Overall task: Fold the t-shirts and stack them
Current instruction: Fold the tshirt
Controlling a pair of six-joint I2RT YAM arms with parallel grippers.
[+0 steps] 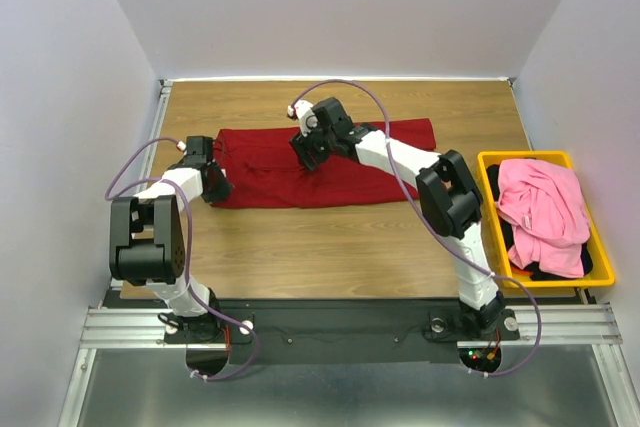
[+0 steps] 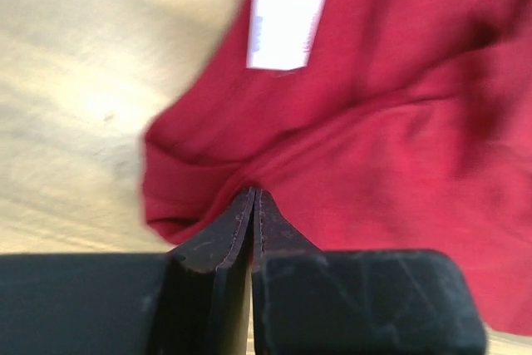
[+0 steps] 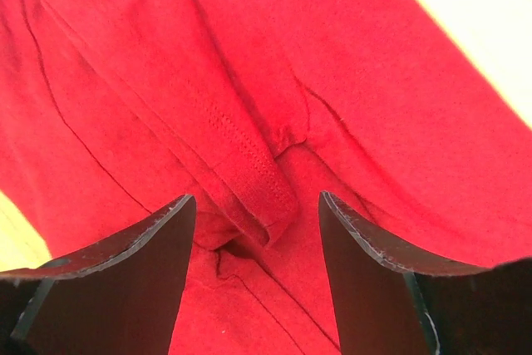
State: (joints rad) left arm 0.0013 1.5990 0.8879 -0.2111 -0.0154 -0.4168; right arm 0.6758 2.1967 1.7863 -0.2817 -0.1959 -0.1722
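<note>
No text can be read; the white neck label (image 2: 285, 29) on the dark red t-shirt (image 2: 399, 164) is blurred.

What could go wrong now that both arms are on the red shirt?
1. The left gripper pinches only a small bit of the dark red t-shirt near its white label; the cloth might slip out when pulled.
2. The right gripper is open over a raised fold; closing there could grab several layers and bunch the shirt.
</note>
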